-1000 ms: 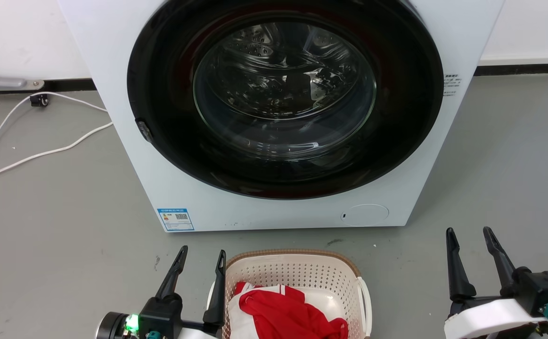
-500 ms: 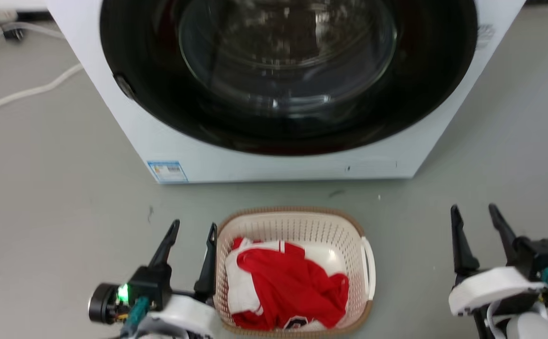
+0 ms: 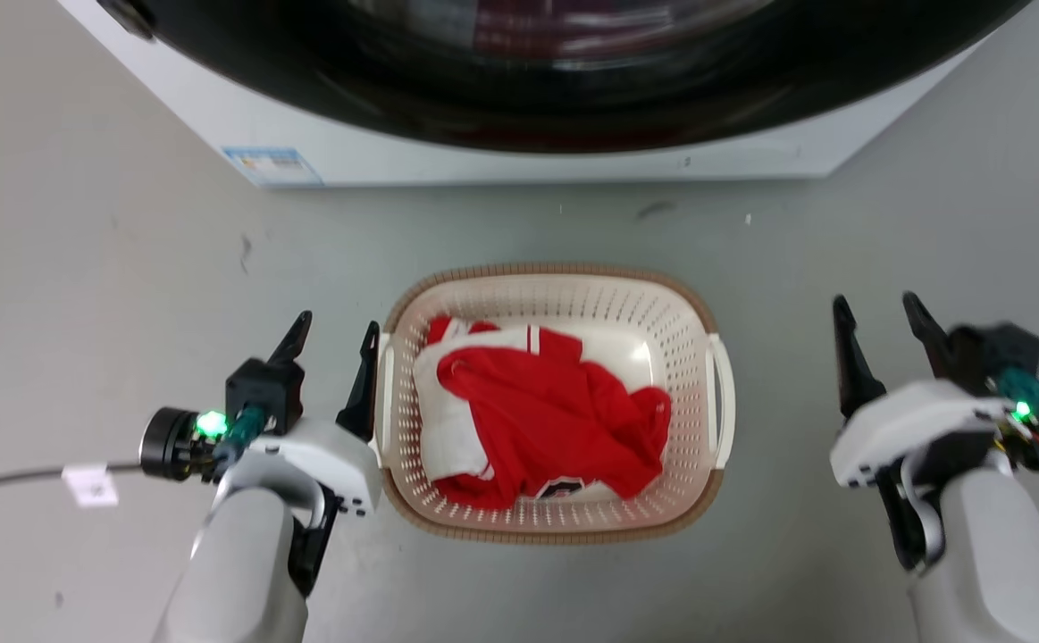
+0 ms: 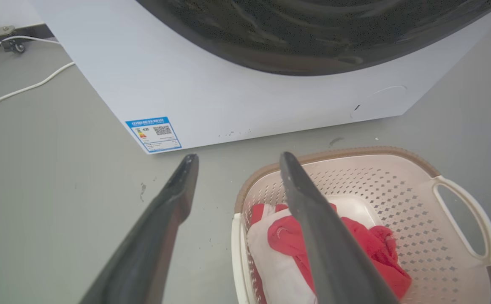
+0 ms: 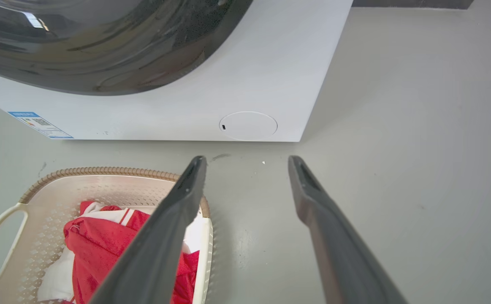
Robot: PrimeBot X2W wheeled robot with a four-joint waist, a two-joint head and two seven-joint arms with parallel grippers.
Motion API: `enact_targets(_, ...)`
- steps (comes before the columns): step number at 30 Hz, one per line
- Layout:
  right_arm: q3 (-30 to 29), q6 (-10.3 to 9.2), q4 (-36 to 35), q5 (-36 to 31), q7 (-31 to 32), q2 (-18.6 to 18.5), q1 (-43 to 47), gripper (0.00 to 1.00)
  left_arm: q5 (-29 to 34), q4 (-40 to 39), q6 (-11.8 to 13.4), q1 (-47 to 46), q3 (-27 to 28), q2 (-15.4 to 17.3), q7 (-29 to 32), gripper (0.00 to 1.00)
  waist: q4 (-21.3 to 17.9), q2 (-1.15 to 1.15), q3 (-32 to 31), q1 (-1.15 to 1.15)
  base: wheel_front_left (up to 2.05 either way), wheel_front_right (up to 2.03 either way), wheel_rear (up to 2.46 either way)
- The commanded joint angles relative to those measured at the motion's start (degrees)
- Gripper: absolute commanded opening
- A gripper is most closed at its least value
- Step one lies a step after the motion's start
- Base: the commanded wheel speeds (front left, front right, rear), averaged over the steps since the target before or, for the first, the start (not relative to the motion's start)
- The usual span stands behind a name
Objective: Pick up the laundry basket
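My left gripper (image 3: 335,329) and right gripper (image 3: 876,304), both spread, flank the cream perforated plastic laundry basket (image 3: 555,269); a lopsided handle grasp may tip it.

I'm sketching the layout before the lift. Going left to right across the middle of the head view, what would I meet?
left gripper → laundry basket → right gripper
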Motion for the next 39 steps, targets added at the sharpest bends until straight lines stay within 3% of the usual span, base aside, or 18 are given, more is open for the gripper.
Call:
enact_targets(1,0.48,-0.03,0.87,-0.26,0.38,0.05,-2.19,1.00,-0.24,1.77,-0.19,-1.88,-0.21,0.22,-0.16,1.00,-0.05,0.00,4.46,-0.01,0.00,0.00,0.00)
enact_targets(9,3.25,-0.04,13.48,0.50,3.95,0.02,-12.12,1.00,-2.06,19.23,-1.05,-13.96,-3.88,2.94,0.14,1.00,-0.74,0.00,11.59,-0.01,0.00,0.00,0.00)
enact_targets(16,5.59,-0.04,25.65,2.73,7.50,0.00,-20.08,1.00,-8.18,27.79,-1.03,-22.24,-12.33,4.66,4.44,1.00,-0.91,0.00,16.12,-0.01,0.00,0.00,0.00)
enact_targets(26,12.29,-0.04,37.05,6.12,12.76,-0.04,-28.57,1.00,-21.51,27.93,-1.05,-28.12,-27.55,7.27,14.84,1.00,-0.18,0.00,19.78,-0.01,0.00,0.00,0.00)
enact_targets(39,18.37,-0.05,44.21,11.05,12.70,-0.01,-32.44,1.00,-34.87,26.05,-1.06,-30.02,-42.41,11.00,18.30,1.00,-0.13,0.00,19.74,-0.01,0.00,0.00,0.00)
